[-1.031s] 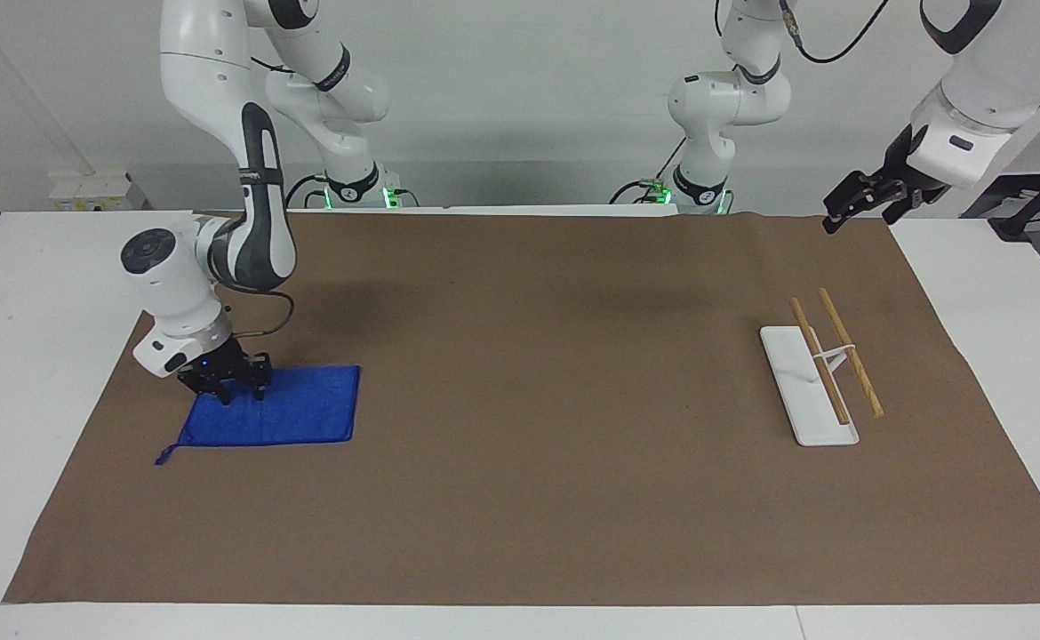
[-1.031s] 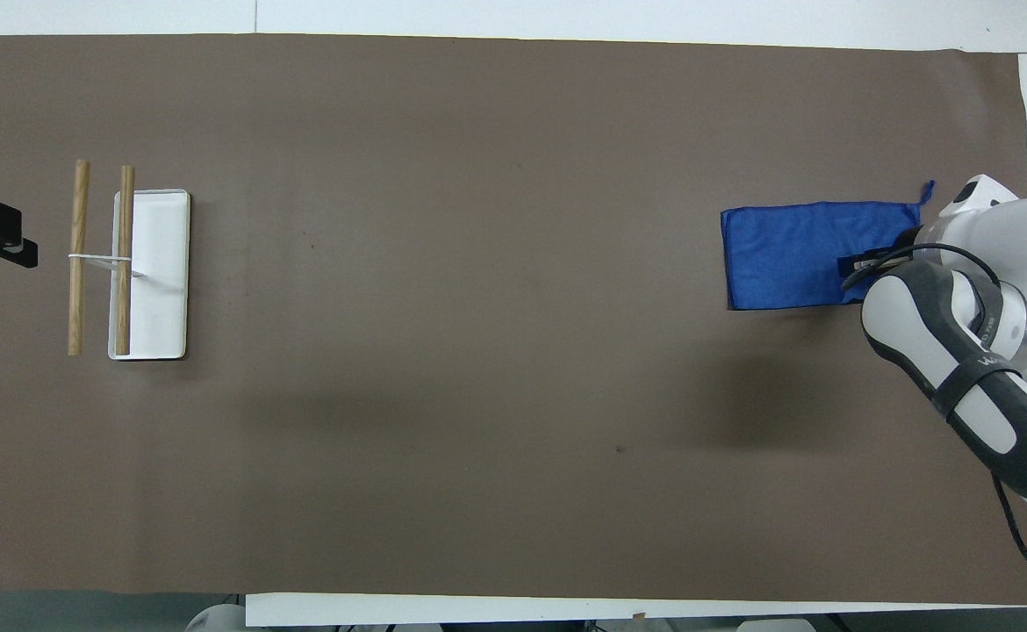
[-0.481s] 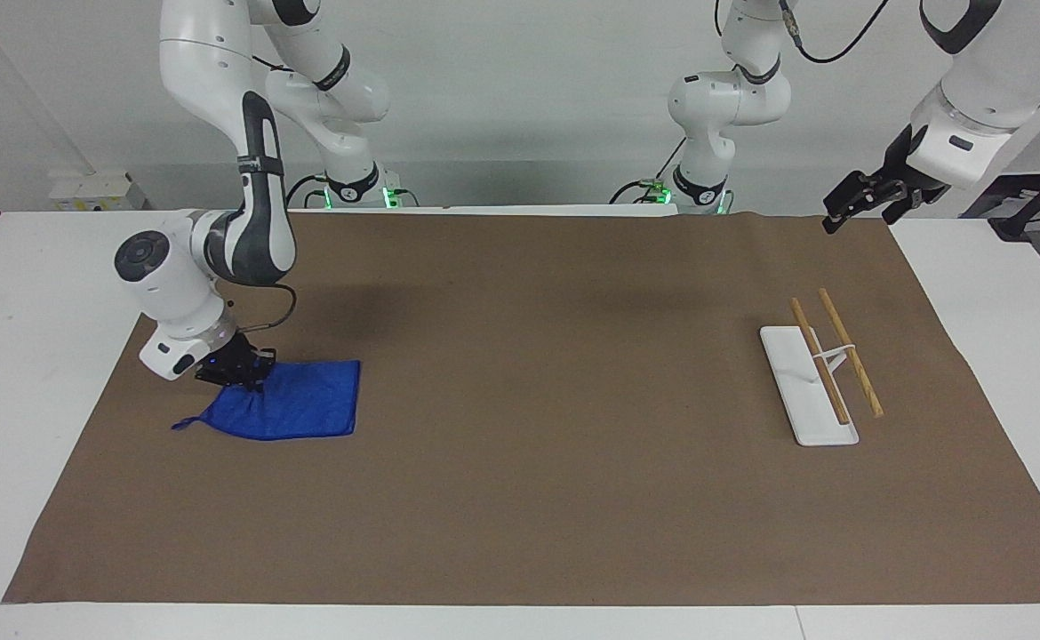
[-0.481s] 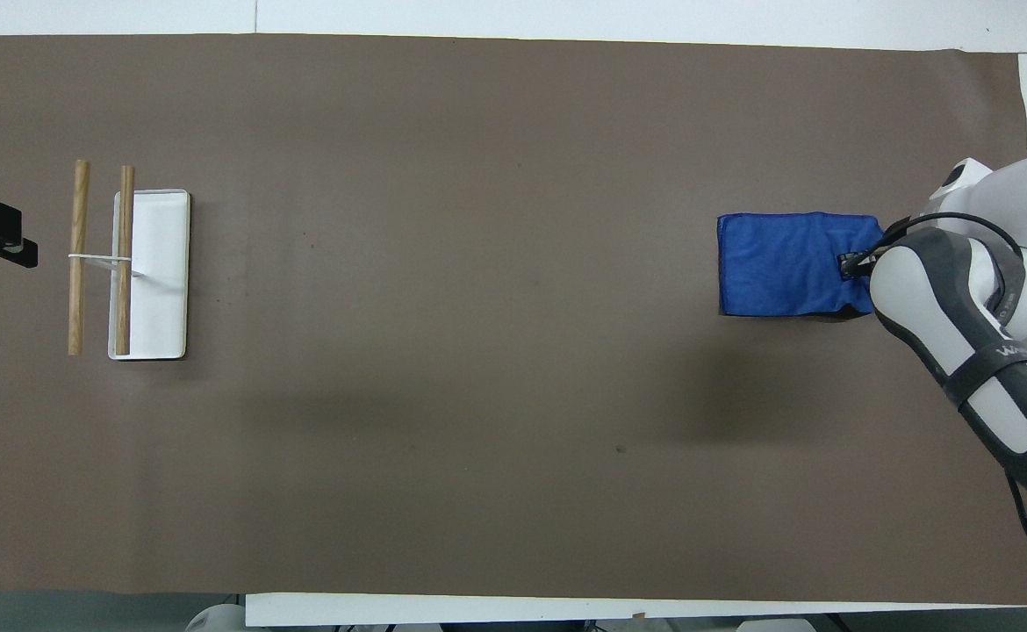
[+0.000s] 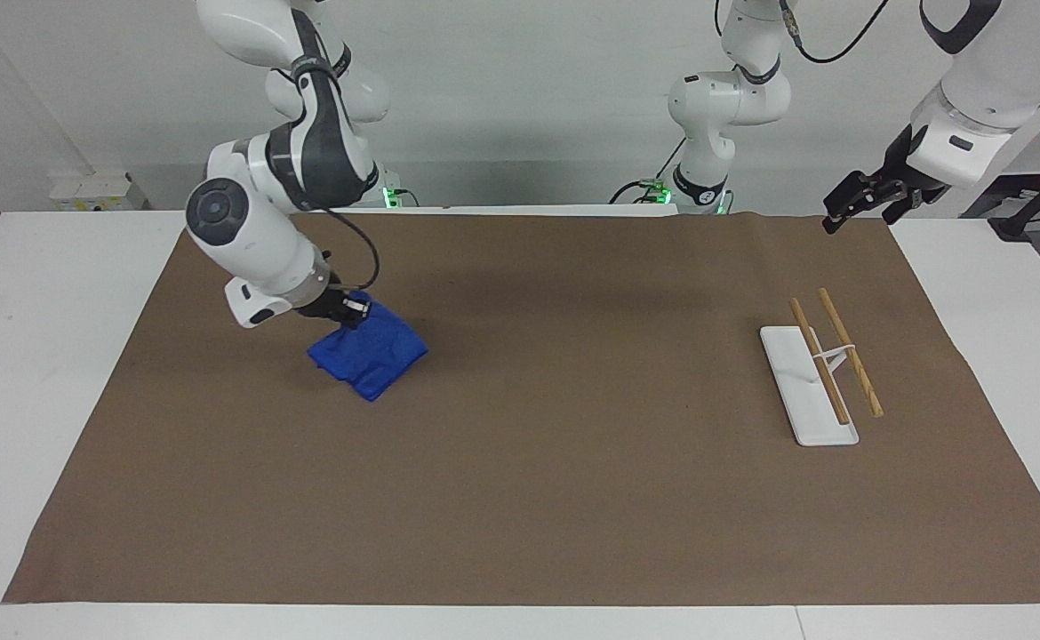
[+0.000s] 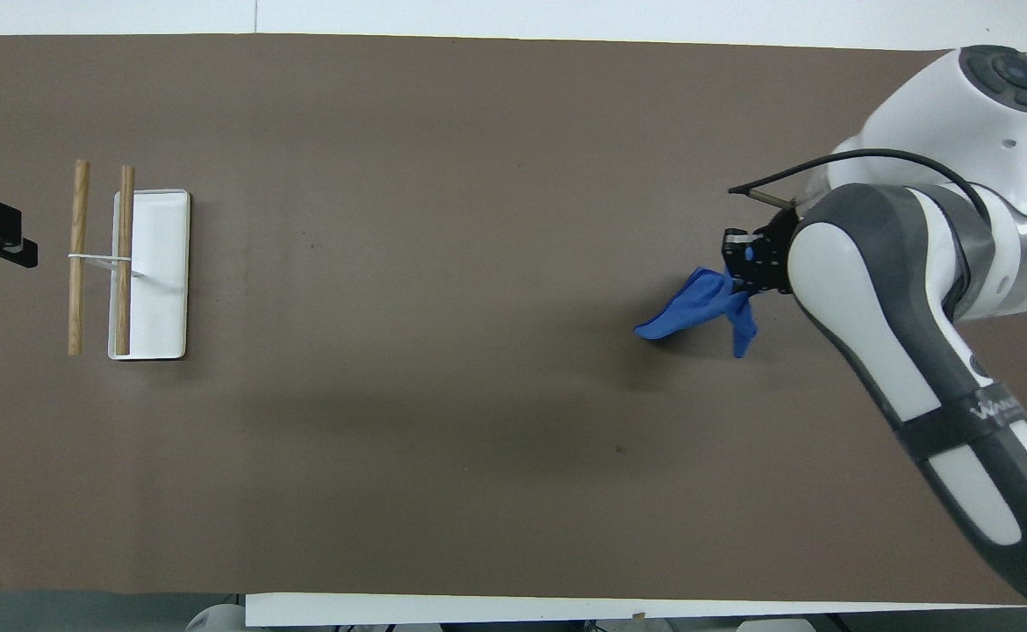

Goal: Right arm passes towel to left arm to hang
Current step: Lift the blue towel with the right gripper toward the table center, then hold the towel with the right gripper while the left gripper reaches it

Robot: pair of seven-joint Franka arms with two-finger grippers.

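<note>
Desk (image 5: 520, 533) with brown mat (image 5: 573, 498), both arms, towel and rack. The right arm (image 5: 307, 160) reaches over its own end of the mat; a second ago it was bent low over the towel, which lay flat there, and it has since risen and swung toward the mat's middle. The left arm (image 5: 973, 98) waits above the other end, unchanged in all three moments.

The rack (image 5: 809, 387), a white base carrying two wooden rails, stands on the mat well apart from the right gripper and below the left gripper, somewhat farther from the robots than it.

The towel (image 5: 369, 354) hangs bunched directly beneath the right gripper (image 5: 342, 308), which is closed on its upper edge. In the overhead view the cloth (image 6: 698, 307) trails from the gripper (image 6: 746, 263) toward the rack's end. Whether its lowest fold touches the mat cannot be told.

The left gripper (image 5: 849, 209) holds nothing; its fingers are fully parted.

The change marks pick-up as done and carriage toward the hand-over as begun. The pass itself likely requires a free towel edge for the left gripper to reach; the crumpled hang may make that edge hard to find.
</note>
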